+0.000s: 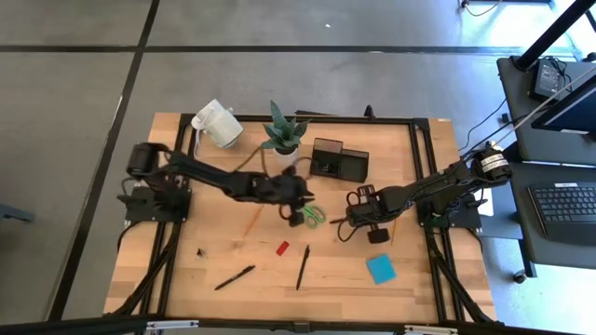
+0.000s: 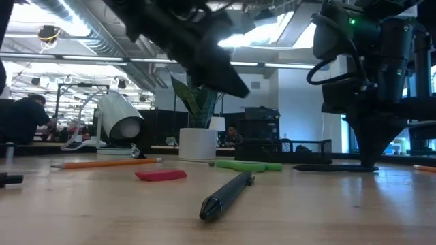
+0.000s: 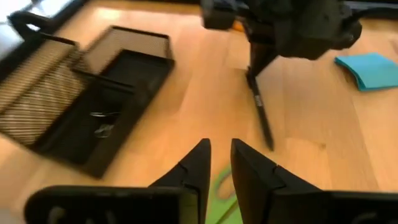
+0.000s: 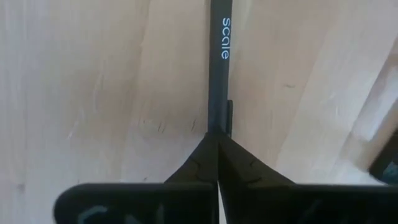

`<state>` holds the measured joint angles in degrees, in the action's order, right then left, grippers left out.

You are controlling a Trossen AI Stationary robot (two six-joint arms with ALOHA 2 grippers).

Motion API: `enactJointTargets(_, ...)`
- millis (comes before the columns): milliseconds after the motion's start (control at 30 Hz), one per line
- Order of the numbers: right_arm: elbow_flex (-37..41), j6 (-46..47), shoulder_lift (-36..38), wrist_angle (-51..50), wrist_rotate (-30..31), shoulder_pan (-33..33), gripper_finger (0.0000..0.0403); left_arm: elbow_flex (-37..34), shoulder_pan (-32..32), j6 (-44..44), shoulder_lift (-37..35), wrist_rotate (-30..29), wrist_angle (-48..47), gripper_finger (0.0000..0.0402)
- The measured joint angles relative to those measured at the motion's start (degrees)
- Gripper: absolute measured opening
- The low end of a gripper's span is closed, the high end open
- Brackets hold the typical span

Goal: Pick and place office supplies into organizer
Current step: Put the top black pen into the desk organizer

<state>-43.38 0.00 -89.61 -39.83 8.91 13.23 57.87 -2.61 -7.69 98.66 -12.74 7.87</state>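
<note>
Pen (image 4: pixel 217 74) pinched in closed right claw (image 4: pixel 217 140); left claw (image 3: pixel 219 163) slightly parted, empty.

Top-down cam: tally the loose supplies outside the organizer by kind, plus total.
pen: 3, one gripped in the right claw
scissors: 1
pencil: 2
red block: 1
blue pad: 1
clip: 1
Total: 9

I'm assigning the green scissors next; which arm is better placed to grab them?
Left. The left gripper hangs nearly over the green scissors, fingers slightly apart; the right gripper is shut on a black pen.
</note>
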Motion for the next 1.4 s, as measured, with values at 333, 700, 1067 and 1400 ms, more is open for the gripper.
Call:
enactJointTargets(333,0.02,11.55,-0.02,-0.15,-0.07,0.0,0.0003,9.9,-2.18,4.31,11.18,0.5,-2.45,0.0061)
enactJointTargets(700,0.03,17.81,-0.02,-0.05,-0.04,0.0,0.0003,16.47,0.64,11.33,18.08,6.7,-9.8,0.0075)
enactJointTargets(1067,0.04,19.66,-0.02,0.37,-0.13,-1.33,0.0003,16.53,1.21,16.6,18.97,7.43,-5.54,0.0141)
enactJointTargets(1400,0.04,18.97,-0.01,2.01,-0.07,-4.23,0.0003,16.43,2.78,17.33,23.75,4.8,-3.06,0.0138)
